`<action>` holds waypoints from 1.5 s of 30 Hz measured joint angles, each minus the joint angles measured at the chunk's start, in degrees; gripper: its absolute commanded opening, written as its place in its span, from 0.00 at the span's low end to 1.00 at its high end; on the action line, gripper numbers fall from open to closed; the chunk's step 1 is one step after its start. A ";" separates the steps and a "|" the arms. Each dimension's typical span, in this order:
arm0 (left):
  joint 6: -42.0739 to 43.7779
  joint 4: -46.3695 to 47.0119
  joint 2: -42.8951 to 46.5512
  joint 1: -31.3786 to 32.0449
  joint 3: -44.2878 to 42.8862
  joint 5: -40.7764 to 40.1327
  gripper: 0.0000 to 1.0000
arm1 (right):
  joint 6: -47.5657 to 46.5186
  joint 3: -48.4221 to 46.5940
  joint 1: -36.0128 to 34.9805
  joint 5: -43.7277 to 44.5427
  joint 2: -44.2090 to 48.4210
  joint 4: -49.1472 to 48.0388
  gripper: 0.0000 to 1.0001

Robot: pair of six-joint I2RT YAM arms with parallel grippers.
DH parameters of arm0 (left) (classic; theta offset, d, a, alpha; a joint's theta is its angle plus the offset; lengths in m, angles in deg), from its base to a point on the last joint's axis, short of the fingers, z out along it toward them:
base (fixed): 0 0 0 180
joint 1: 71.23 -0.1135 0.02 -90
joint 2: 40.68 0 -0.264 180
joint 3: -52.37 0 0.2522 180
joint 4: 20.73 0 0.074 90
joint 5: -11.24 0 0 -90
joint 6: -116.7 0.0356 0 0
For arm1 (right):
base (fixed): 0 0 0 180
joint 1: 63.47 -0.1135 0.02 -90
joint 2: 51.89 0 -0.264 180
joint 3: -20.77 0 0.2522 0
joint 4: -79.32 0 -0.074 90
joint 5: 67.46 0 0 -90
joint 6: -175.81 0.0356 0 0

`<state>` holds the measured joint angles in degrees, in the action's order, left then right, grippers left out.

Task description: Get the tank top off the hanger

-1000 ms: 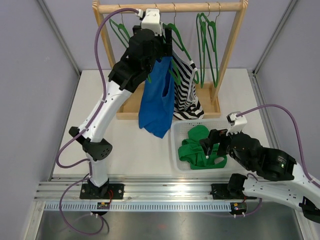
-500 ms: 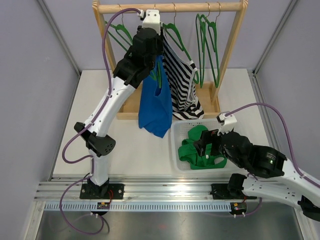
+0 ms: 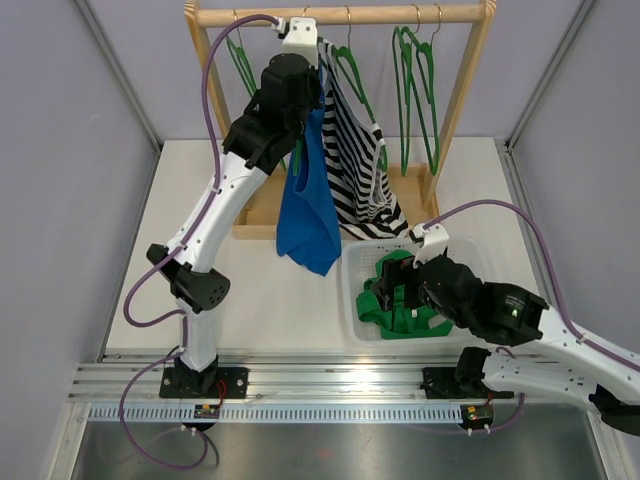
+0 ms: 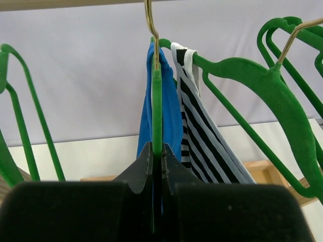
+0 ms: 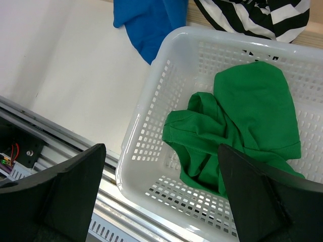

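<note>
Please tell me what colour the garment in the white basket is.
The garment is green; best seen from the right wrist view.

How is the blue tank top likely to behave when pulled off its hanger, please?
Probably floppy: the blue tank top hangs in soft folds. Likely light, since a thin green hanger carries it. It may snag, as its strap sits high against the hanger's neck.
</note>
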<state>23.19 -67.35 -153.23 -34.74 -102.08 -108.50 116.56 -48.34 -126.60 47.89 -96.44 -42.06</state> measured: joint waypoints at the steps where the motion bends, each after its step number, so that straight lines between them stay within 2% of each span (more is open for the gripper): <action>1: 0.00 0.00 0.00 -0.04 0.00 0.17 0.00 | -0.09 0.00 0.00 -0.07 -0.15 -0.15 0.99; 8: 0.02 -0.66 1.55 -0.22 0.07 1.90 0.00 | -0.50 0.00 0.00 -1.07 -0.90 -0.66 0.99; 14: -0.61 -0.81 6.23 -0.28 0.83 4.02 0.00 | -0.55 0.00 0.00 -1.09 -1.07 -0.96 0.99; 24: -4.37 -0.76 17.22 -0.22 8.24 6.14 0.00 | -0.55 0.00 0.00 -2.12 -1.01 -1.79 1.00; 28: -6.99 -1.44 24.06 0.76 18.23 7.41 0.00 | -0.90 0.00 0.00 -2.36 -0.15 -2.25 1.00; 30: -8.15 -1.73 29.40 2.14 25.99 7.96 0.00 | -1.14 0.00 0.00 -2.34 0.72 -2.82 1.00; 34: -10.60 -1.29 42.66 3.93 43.43 9.92 0.00 | -1.68 0.00 0.00 -2.32 1.60 -4.37 0.99; 38: -12.57 -1.95 55.91 3.91 56.15 10.88 0.00 | -2.43 0.13 0.00 -2.34 1.09 -7.98 0.99; 42: -14.84 -2.01 68.43 3.87 66.03 11.96 0.00 | -3.78 2.49 0.00 -2.78 0.46 -15.32 0.99; 45: -16.15 -3.06 74.16 3.87 70.42 13.29 0.00 | -4.96 3.41 0.00 -4.11 -1.97 -20.68 0.99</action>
<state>7.04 -70.41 -79.07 -30.87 -31.65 -95.21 111.60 -44.93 -126.60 43.78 -98.41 -62.74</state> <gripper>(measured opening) 0.037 0.993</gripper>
